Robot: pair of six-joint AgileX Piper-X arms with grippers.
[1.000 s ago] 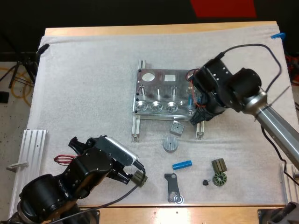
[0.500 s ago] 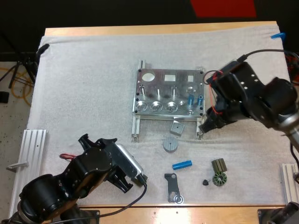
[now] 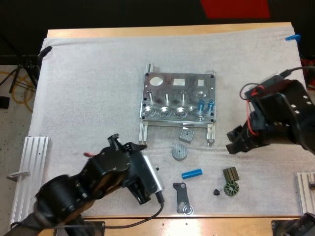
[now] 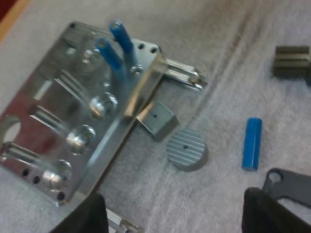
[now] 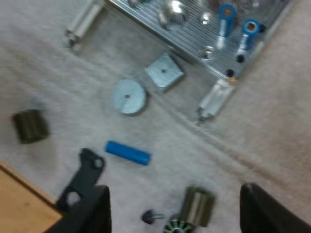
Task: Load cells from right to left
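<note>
Blue cell [image 3: 191, 173] lies loose on the mat [image 3: 88, 88], on the robot's side of the fixture [image 3: 178, 98] and just past the grey disc [image 3: 180, 152]. Two more cells [image 3: 201, 104] already stand in the fixture's right end, so the next one probably belongs in the bore just left of them.

The left jaws stand apart, holding nothing, and look nearest the loose cell. To do this well, centre them over its middle and span its width, not its length. Keep clear of the disc and the black bracket [image 3: 183, 195], then close firmly so the cell can be tipped upright. The right jaws are also open and empty, off the fixture's right side.

The left wrist view shows the fixture's empty bores in relief and the jaw gap. The high view alone places both arms around the fixture.
</note>
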